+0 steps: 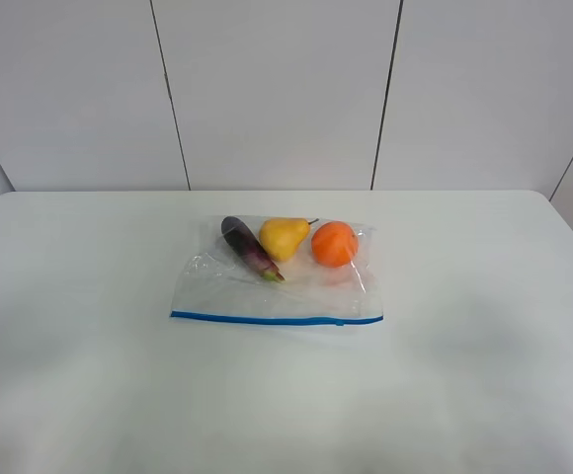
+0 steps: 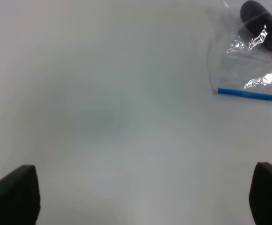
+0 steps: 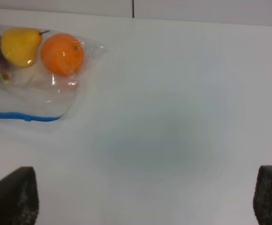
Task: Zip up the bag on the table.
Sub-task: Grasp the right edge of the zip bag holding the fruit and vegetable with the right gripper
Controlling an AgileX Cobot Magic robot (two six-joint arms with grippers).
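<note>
Seen from high up, a white table [image 1: 89,296] with a smooth matte top fills most of the frame. Its far edge runs across the upper part and rounds off at the upper right. A wide stretch of bare table surface lies at the left.

At the centre of the frame the bag [image 1: 277,291] lies flat, well apart from every table edge. It is a clear, crinkly plastic rectangle with small glints. Inside, along its far side, sit from left to right:
- a slanted, dark purple eggplant [image 1: 247,245]
- a yellow pear [image 1: 285,237] touching the eggplant
- a round orange [image 1: 335,243] just beside the pear

A blue zipper strip [image 1: 277,319] runs straight along the bag's near edge. Another wide stretch of table lies to the right. Behind, pale wall panels [image 1: 277,89] meet at thin dark seams.

The left wrist view shows the left gripper [image 2: 141,194] with its two dark fingers spread wide over the table, well apart from the bag's blue-edged corner. The right wrist view shows the right gripper [image 3: 141,194] likewise spread wide, well apart from the bag's orange end.
</note>
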